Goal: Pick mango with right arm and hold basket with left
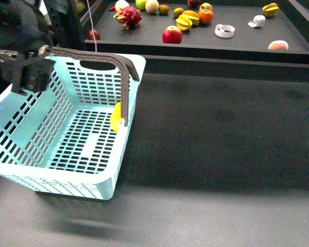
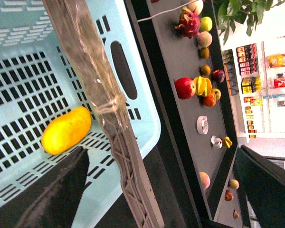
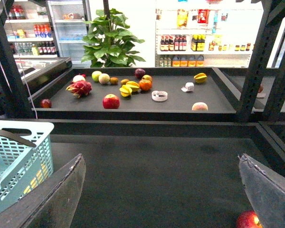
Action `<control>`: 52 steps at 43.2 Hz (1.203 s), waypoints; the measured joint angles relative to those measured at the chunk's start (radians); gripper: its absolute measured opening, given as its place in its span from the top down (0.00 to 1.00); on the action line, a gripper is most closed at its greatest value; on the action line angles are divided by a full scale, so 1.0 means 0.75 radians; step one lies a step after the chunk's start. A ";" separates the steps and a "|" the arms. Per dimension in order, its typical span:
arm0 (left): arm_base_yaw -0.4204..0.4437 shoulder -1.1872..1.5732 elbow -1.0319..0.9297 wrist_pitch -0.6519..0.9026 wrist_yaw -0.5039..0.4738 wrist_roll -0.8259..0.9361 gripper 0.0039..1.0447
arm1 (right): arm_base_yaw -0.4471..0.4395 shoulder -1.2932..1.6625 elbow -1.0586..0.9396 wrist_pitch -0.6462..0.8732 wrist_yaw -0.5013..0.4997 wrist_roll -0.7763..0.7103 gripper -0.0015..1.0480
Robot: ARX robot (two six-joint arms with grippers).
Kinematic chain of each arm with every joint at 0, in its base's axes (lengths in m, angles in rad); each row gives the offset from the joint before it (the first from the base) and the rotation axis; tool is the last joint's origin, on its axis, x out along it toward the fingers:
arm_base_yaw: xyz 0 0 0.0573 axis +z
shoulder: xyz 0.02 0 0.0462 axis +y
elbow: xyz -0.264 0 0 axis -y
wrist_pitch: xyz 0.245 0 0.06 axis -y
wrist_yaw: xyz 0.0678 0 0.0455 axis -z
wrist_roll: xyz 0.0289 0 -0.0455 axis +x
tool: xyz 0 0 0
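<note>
Left gripper [image 1: 28,69] open at basket [image 1: 20,128] handle [image 2: 97,90]; mango [image 2: 66,129] inside, just below. Right gripper [image 3: 161,199] spread wide, well apart from basket.

No text, brand, number or sign can be read anywhere. The bottles and packets on the shop shelves [image 3: 199,45] behind the fruit surface carry labels, but they are too small and blurred to make out. The basket [image 1: 72,149] and the tape on its handle [image 2: 92,71] show no lettering.
</note>
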 joint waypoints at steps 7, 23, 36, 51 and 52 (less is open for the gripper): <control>0.113 -0.320 -0.298 0.054 0.047 0.211 0.06 | 0.000 0.000 0.000 0.000 0.001 0.000 0.08; 0.289 -0.639 -0.578 0.065 0.131 0.405 0.06 | -0.001 -0.001 0.000 -0.001 -0.003 -0.001 0.08; 0.296 -0.595 -0.895 0.887 0.422 1.417 0.45 | -0.001 0.001 0.000 -0.001 -0.002 -0.001 0.08; 0.300 -0.995 -1.095 0.708 0.418 1.710 0.96 | -0.001 -0.001 0.000 -0.001 -0.001 0.000 0.08; 0.300 -1.016 -1.101 0.693 0.418 1.712 0.96 | -0.001 -0.001 0.000 -0.001 -0.001 -0.001 0.08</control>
